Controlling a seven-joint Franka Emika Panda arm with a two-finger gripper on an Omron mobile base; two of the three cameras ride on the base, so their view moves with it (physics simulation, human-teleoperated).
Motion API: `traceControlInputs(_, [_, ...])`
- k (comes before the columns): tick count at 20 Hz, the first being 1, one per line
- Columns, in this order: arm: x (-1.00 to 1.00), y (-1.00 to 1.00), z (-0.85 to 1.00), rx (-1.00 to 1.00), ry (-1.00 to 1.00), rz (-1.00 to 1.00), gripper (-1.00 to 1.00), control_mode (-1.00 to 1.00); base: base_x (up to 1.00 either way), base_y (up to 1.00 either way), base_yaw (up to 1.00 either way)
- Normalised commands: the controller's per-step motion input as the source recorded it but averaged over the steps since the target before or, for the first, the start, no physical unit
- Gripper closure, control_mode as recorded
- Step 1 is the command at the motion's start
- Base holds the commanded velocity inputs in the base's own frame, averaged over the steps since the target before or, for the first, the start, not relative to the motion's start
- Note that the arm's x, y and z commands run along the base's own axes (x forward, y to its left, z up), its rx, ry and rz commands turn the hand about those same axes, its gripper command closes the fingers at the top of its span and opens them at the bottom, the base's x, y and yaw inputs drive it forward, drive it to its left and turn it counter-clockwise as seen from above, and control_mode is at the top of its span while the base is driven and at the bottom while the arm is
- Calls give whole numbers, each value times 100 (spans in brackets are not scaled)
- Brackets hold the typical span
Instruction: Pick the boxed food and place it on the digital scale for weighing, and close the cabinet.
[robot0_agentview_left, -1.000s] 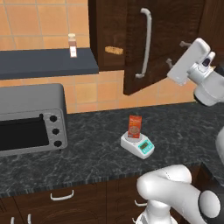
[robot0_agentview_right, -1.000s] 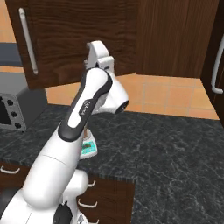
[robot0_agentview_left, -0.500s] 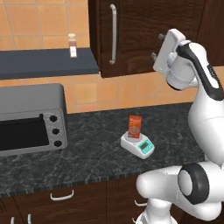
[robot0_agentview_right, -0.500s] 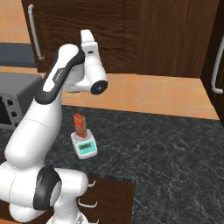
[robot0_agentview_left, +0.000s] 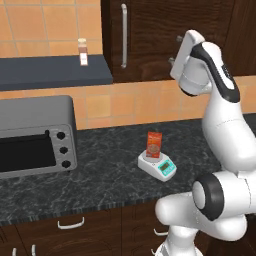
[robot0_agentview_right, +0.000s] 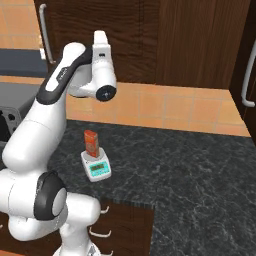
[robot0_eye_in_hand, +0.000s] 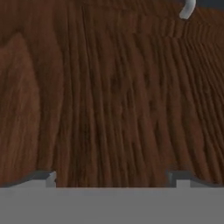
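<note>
Facing the cabinet (robot0_agentview_left: 150, 37) door at close range, I see dark wood grain across my hand view, and my gripper (robot0_eye_in_hand: 111, 177) stands with its jaws spread wide, nothing between them. One fingertip (robot0_eye_in_hand: 47, 178) sits at the lower left of that view and the other at the lower right, with bare door between. A curved end of the silver bar handle (robot0_agentview_left: 123, 35) shows at the top right of the hand view. From the left base view the door lies flush with the cabinet front, its handle running upright near the door's left edge, well to the left of my hand.

The boxed food (robot0_agentview_left: 154, 145) stands upright on the digital scale (robot0_agentview_left: 158, 165), on the weighing plate behind the teal front panel. The carton is narrower than the plate, so a margin of plate shows on either side. The scale sits out on the dark speckled counter (robot0_agentview_left: 110, 170), with free counter all round it: toward the toaster oven (robot0_agentview_left: 35, 135) on the left, and toward the counter's front edge. In the right base view a wide stretch of counter runs off to the right of the scale.

A small spice jar (robot0_agentview_left: 83, 52) stands on the dark shelf (robot0_agentview_left: 55, 72) left of the cabinet. The carton's front has a round brownish picture; any lettering on it, the jar's label or the scale's display is too small to read.
</note>
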Motion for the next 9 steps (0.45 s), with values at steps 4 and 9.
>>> traceControlInputs(4, [-34,-3,12,0,0,-2,-100,-100,0,0,0])
traceControlInputs(9, [-72,-24,22,0,-1,0,-100,-100,0,0,0])
